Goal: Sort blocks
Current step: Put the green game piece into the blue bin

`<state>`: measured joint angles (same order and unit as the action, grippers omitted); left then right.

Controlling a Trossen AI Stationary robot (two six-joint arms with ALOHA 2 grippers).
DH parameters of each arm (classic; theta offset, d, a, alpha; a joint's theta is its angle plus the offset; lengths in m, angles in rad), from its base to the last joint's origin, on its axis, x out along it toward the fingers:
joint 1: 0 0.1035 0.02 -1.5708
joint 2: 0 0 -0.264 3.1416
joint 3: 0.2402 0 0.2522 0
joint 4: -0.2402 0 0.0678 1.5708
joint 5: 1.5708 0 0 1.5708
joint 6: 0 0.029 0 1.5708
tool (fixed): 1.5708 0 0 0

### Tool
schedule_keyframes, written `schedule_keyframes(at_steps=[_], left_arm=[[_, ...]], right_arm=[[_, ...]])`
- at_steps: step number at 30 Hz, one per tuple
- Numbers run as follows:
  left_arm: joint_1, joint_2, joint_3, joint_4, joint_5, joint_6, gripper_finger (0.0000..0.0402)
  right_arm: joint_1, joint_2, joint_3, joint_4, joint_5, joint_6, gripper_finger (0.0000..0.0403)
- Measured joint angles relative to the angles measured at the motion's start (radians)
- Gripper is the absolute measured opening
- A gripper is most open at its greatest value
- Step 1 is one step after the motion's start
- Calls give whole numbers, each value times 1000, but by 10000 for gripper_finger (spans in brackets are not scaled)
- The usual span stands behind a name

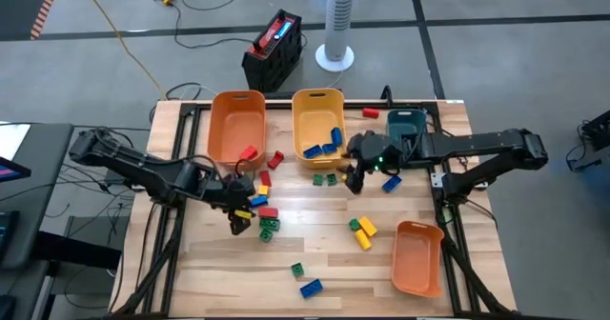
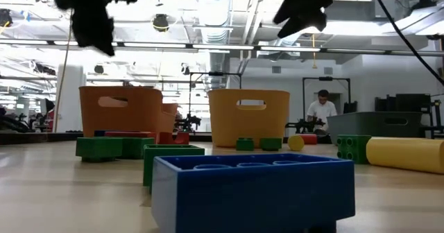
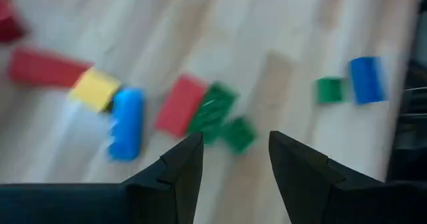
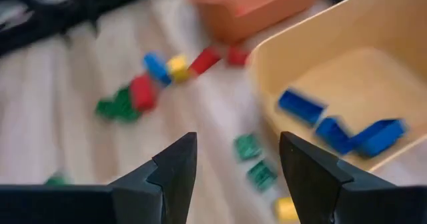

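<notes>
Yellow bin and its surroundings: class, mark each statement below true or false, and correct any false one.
1. The yellow bin holds blue blocks. True.
2. The right gripper is shut on a green block. False: its jaws are open and empty, above the table beside the yellow bin.
3. One orange bin holds a red block. True.
4. The left gripper is inside the yellow bin. False: it is open over the table, by a cluster of mixed blocks.
5. All blocks are already in bins. False: many lie loose on the table.
</notes>
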<state>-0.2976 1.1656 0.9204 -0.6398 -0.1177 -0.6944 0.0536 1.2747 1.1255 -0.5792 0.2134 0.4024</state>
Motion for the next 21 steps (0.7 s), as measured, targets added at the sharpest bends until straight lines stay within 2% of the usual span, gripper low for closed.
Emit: schedule_keyframes(at_steps=[3,6,8,12,21], left_arm=[[-37,0,13,104,11,49,166],[-58,21,14,124,12,58,166],[-71,55,12,120,10,70,166],[-96,147,12,147,20,191,173],[-122,318,16,242,65,313,232]], right_arm=[[57,0,0,-71,-7,-15,225],[84,0,0,-98,-7,-10,225],[88,0,0,-87,-6,6,225],[77,0,0,-57,-5,15,225],[54,0,0,-74,-3,16,225]])
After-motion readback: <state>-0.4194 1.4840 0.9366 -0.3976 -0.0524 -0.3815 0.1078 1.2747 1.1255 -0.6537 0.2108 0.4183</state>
